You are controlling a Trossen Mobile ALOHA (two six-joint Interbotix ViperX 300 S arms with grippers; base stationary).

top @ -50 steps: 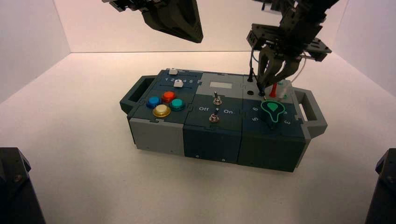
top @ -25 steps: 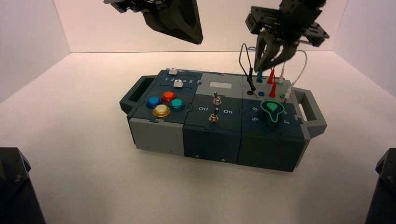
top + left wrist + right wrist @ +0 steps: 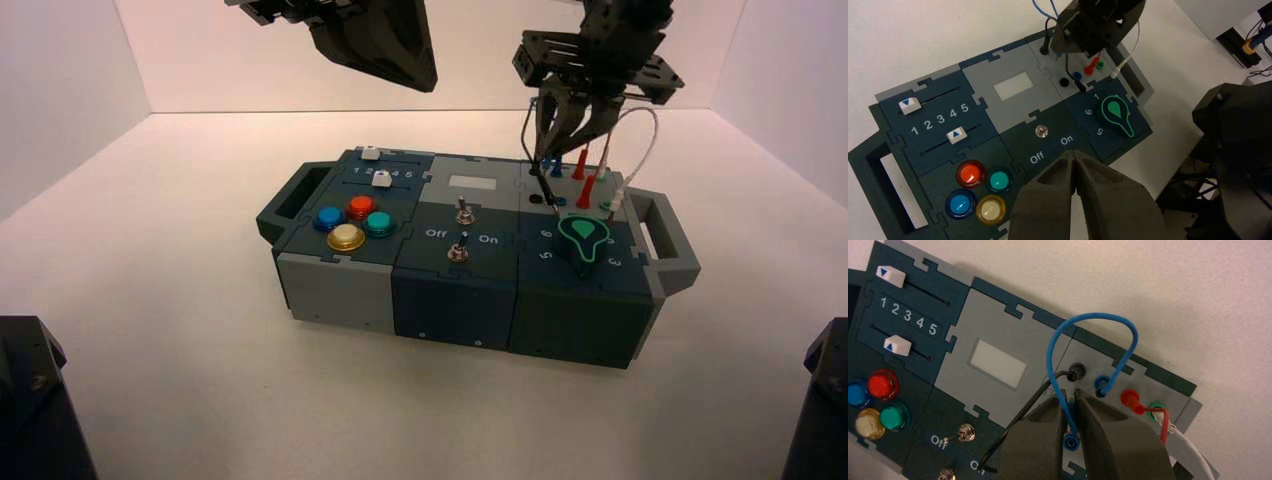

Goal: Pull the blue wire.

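The blue wire point(image 3: 1092, 317) arches up from its plug in the far blue socket point(image 3: 1102, 384) and comes down between the fingers of my right gripper point(image 3: 1069, 401). That gripper is shut on the wire's other plug, just above the empty near blue socket point(image 3: 1071, 441). In the high view my right gripper point(image 3: 556, 150) hangs over the wire section at the box's far right. My left gripper point(image 3: 1075, 154) is shut on nothing and held high over the box point(image 3: 330, 285), seen in the high view as the left gripper point(image 3: 395, 50).
A black wire point(image 3: 1023, 415) runs from the far black socket past my right gripper's finger. Red plugs point(image 3: 588, 188) and a white wire point(image 3: 645, 135) stand beside it. The green knob point(image 3: 584, 240), two toggle switches point(image 3: 463, 212), coloured buttons point(image 3: 350, 222) and sliders point(image 3: 380, 178) lie nearer.
My right gripper has risen from the sockets with the blue wire's plug in it, then shifted slightly left. The black wire has swung up alongside. The left arm has not moved.
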